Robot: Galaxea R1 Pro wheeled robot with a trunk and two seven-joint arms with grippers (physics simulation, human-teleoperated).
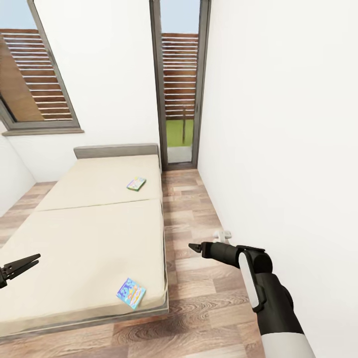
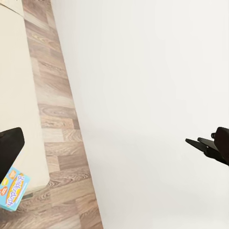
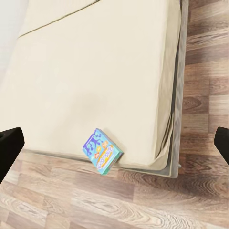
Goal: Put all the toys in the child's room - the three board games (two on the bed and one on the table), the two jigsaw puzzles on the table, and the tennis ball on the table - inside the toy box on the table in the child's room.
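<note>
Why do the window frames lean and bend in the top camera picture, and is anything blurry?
Head view: a wide lens splays the window frames outward; the light is flat, with hardly any shadow on the bed. Right wrist view: the blue board game looks sharp. Left wrist view: the white wall is washed out and featureless.

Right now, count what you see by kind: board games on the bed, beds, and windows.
Board games: 2, a blue one near the foot corner, a green one toward the headboard
Beds: 1
Windows: 2
Total: 5

Matt beige cloth mattress point(image 1: 89, 233), perhaps; wood-plank floor point(image 1: 199, 278); glossy printed game box point(image 1: 131, 293).
</note>
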